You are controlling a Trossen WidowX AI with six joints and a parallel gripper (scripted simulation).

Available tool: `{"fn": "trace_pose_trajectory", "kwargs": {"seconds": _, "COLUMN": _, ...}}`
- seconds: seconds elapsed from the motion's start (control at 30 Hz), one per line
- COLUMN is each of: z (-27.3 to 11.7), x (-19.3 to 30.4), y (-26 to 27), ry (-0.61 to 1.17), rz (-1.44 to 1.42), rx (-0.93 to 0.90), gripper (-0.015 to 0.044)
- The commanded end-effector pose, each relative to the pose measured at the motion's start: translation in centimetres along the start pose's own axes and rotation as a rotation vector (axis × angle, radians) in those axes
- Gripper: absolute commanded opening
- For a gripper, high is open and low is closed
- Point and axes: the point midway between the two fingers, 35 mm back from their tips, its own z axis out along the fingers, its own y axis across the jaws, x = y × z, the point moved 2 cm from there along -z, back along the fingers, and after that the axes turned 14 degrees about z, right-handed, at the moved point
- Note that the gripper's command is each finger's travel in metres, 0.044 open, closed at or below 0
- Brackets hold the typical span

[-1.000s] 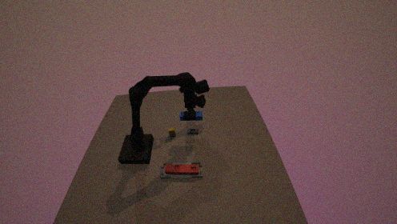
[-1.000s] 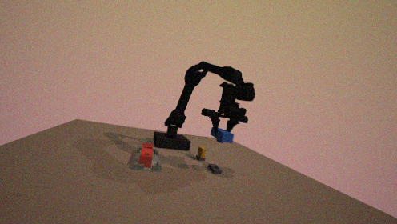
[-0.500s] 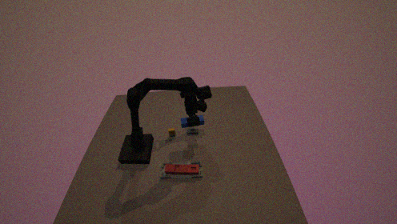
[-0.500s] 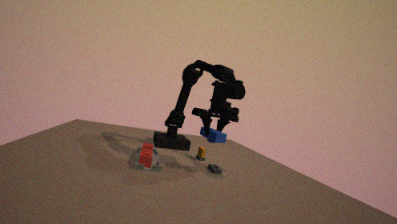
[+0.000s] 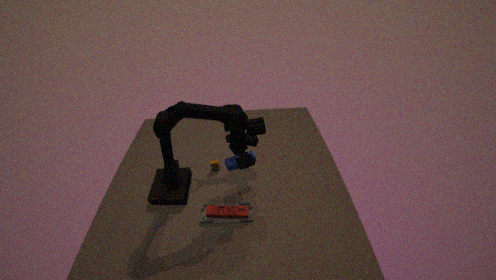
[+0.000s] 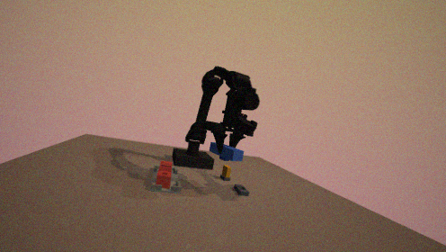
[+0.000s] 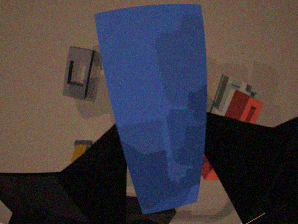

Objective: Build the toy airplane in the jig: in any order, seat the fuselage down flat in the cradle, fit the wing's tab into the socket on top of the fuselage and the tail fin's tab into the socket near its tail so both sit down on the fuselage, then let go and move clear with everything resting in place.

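Blue wing (image 5: 232,163) (image 6: 232,153) (image 7: 155,100) grasped between my jaws (image 5: 243,159) (image 6: 227,148), raised above table (image 5: 300,200) (image 6: 112,216) (image 7: 30,30). Red fuselage (image 5: 227,212) (image 6: 164,175) (image 7: 242,106) lies in grey jig (image 5: 203,218) (image 6: 157,187) (image 7: 220,92). Orange fin (image 5: 214,164) (image 6: 226,171) (image 7: 79,151) stands apart. Exterior and wrist views show dark slotted block (image 6: 241,189) (image 7: 74,73); top view does not.

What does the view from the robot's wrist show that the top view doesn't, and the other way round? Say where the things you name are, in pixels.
Only the wrist view: a small gray block (image 7: 89,75) with a rectangular opening.

Only the top view: the arm's upper links (image 5: 202,110) and the far edge of the table (image 5: 280,109).

Both: the blue wing (image 5: 232,163) (image 7: 150,75) held in the gripper (image 5: 245,160) (image 7: 156,121), the red fuselage (image 5: 227,212) (image 7: 239,105) in its gray cradle (image 5: 203,220) (image 7: 220,89), and the yellow-orange tail fin (image 5: 215,164) (image 7: 79,153).
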Motion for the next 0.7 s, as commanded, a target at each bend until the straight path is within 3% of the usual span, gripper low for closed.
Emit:
{"fn": "trace_pose_trajectory", "kwargs": {"seconds": 0.0, "z": 0.0, "x": 0.3, "y": -1.2, "ry": -0.006, "rz": -0.058, "rx": 0.002, "gripper": 0.0000}}
{"fn": "trace_pose_trajectory", "kwargs": {"seconds": 0.67, "z": 0.9, "x": 2.5, "y": -7.3, "ry": -0.003, "rz": -0.393, "rx": 0.008, "gripper": 0.0000}}
